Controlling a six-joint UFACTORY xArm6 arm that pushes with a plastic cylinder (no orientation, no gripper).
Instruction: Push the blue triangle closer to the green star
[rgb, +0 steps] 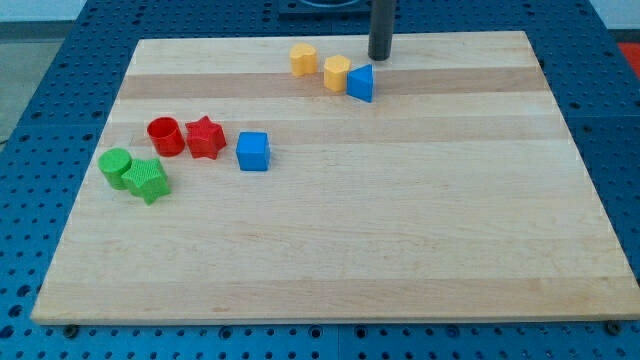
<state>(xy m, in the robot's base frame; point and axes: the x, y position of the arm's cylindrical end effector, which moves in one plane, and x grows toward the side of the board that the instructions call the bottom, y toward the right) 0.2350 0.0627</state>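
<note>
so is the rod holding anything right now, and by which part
Nothing is held; the rod cannot grip. My tip stands just toward the view's top-right of the blue triangle, apart from it, touching no block.

1. The wooden worktop (400, 250) rests on a blue perforated base (40, 90).
2. At the far edge sit two yellow blocks: one (303, 59) left, the other (337, 73) just right of it.
3. On the left stand a red cylinder (165, 136) and a red star (205, 137), touching.
4. A blue cube (253, 151) sits just right of the red star.
5. A green cylinder (116, 168) lies nearer, at far left.
</note>
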